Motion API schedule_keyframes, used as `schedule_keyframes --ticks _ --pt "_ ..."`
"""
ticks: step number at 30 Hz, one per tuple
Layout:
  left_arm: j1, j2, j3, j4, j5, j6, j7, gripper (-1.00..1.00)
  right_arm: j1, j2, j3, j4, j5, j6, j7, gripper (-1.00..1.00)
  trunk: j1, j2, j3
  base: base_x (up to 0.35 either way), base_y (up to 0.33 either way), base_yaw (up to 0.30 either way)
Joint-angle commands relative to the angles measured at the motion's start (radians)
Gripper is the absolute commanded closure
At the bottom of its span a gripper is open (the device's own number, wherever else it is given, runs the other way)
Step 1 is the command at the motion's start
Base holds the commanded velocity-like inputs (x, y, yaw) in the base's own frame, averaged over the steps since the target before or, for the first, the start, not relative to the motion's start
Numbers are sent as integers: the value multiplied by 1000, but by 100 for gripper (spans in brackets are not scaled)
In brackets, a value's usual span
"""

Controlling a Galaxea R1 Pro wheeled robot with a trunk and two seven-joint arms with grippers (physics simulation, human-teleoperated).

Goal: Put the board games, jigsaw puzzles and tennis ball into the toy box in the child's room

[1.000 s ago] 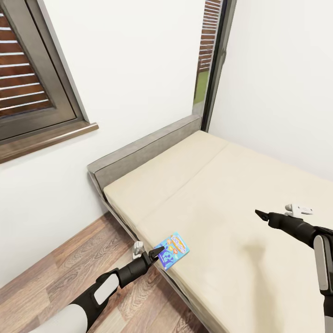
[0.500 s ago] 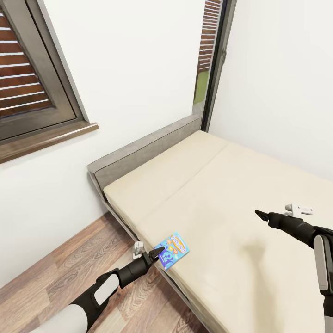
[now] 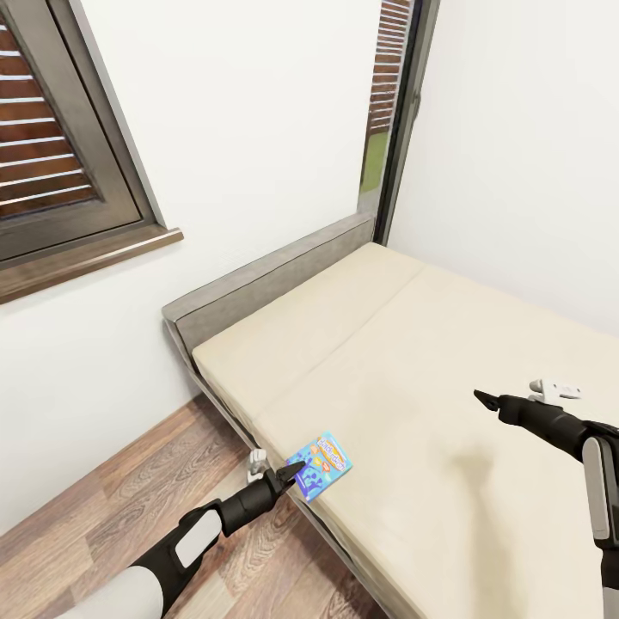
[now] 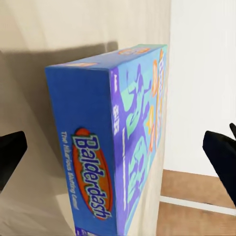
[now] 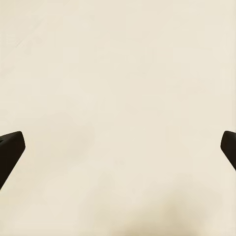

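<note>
The blue board game — its side read "Balderdash" — lay flat at the left side edge of the bed, just ahead of the left pincer. In the left wrist view the box edge sat between the two dark fingertips, which stood wide apart and clear of the card; the pincer was open, apparently lined up to close across the box's thin side. That low, edge-on approach from the floor side suited a flat box resting at the mattress rim. The right pincer hovered open over bare mattress, well away from the box — idle, holding nothing.
</note>
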Motion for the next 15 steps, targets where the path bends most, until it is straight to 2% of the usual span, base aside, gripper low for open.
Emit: schedule_keyframes --ticks 1,15 --pt "-1 -27 -9 0 13 15 -5 100 -1 0 -1 -1 2 5 5 -100 0 0 -1 0 0 0" --pt "-1 -28 -8 0 13 15 -19 100 -1 0 0 -1 2 5 5 -100 0 0 -1 0 0 0"
